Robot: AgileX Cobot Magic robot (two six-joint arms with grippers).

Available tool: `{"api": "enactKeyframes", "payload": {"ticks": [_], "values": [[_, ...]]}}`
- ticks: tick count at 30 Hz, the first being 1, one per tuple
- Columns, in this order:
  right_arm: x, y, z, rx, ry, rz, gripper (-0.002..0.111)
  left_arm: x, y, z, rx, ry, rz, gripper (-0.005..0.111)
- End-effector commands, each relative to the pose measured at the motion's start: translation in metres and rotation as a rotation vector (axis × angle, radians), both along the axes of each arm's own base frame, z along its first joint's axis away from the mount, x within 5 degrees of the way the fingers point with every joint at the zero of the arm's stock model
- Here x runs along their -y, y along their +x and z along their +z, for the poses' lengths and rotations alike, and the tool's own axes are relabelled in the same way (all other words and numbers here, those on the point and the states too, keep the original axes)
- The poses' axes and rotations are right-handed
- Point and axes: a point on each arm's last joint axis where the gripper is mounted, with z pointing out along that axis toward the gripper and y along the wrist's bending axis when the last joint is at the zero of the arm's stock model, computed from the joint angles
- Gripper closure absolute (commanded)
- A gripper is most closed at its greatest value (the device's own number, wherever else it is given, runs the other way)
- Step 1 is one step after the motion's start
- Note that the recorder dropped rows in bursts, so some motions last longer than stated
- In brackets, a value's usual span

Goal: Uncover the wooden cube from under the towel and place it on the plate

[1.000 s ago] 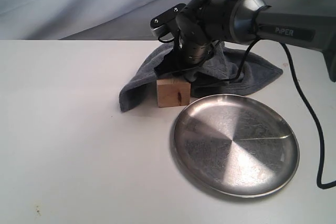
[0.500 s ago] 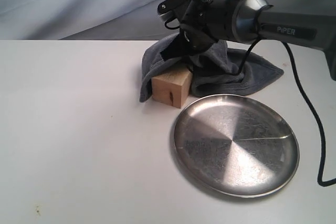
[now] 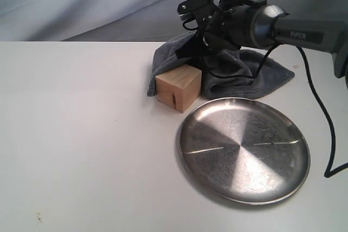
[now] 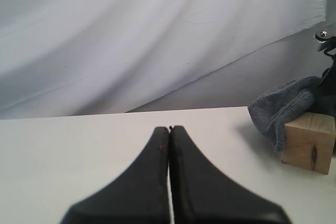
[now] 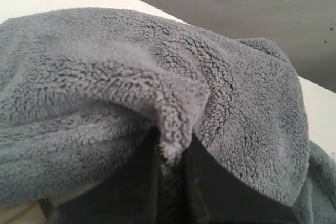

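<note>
The wooden cube point(image 3: 178, 87) stands on the white table point(image 3: 81, 145), just beside the far left edge of the plate point(image 3: 243, 148) and not on it. Its top and two side faces are bare, and the face with the narrow dark slot looks toward the front left. The towel point(image 3: 244, 74) lies heaped behind the cube and to its right; one fold hangs down at the cube's back, and I cannot tell if it touches the wood. The plate is bare and shiny.

The right gripper point(image 5: 170, 150) is clamped on a fold of the towel and holds it lifted above the cube's rear. The black arm reaches in from the right, and its cable point(image 3: 318, 107) hangs down past the plate. The left gripper point(image 4: 169, 129) has its fingers pressed together with nothing between them, high over bare table, well apart from the cube. A pale grey cloth backdrop point(image 3: 81, 4) hangs behind the table.

A second ago the towel covered part of the cube's top. Now the gripper has gone higher and more to the right, the towel edge has drawn back, and the cube is a little turned.
</note>
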Motion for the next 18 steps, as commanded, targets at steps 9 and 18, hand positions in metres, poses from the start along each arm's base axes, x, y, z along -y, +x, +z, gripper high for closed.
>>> {"api": "enactKeyframes", "payload": {"ticks": [9,18], "values": [[-0.007,0.009,-0.019,0.027,0.043,0.08,0.104,0.0,0.0,0.0,0.01,-0.006,0.003,0.107],[-0.002,0.011,-0.019,0.033,0.001,0.073,0.051,0.0,0.0,0.0,0.01,-0.006,0.003,0.107]]}}
